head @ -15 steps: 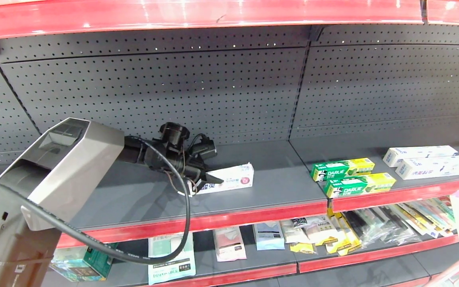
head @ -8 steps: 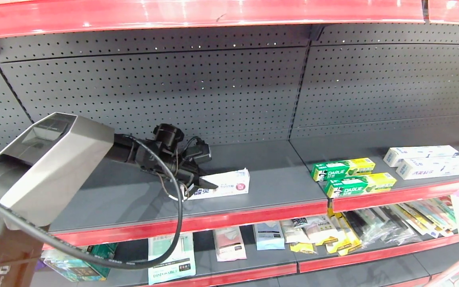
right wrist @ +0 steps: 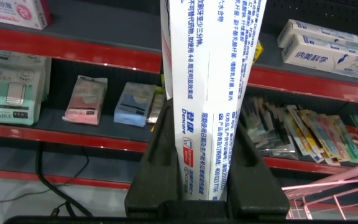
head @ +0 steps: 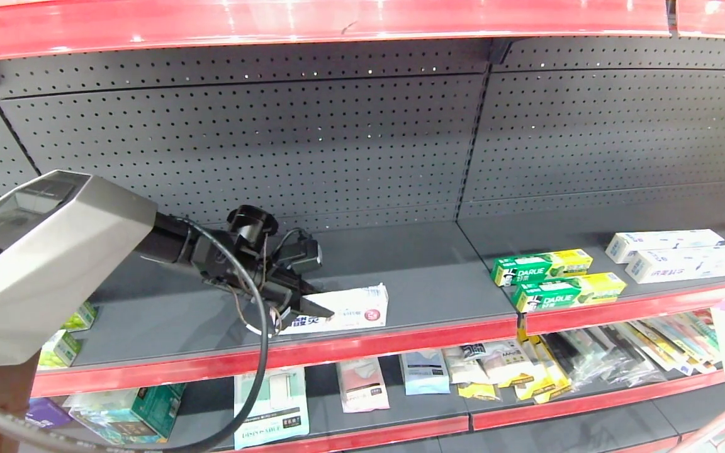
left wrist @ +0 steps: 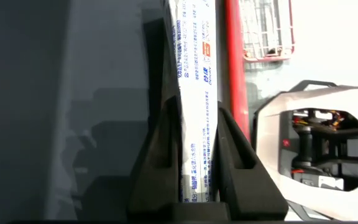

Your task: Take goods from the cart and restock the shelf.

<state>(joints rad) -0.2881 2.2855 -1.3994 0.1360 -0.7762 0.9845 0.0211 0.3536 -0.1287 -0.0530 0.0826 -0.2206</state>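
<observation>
Grips a white box (head: 356,308) by its left end, clamped in the left gripper (head: 315,307), low and left of centre in the head view. Lies flat on the grey shelf (head: 438,270), just behind the red front edge (head: 400,343). Runs lengthwise across the frame, free end pointing right. Holds a second box (right wrist: 213,50) tight in the right gripper (right wrist: 207,115), jutting lengthwise from between the fingers.

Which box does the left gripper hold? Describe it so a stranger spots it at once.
On the grey shelf with the red front edge, look in the left bay, near the front. The white toothpaste box is there, one end clamped in the left gripper; the green-and-yellow boxes and other white boxes lie farther right.
</observation>
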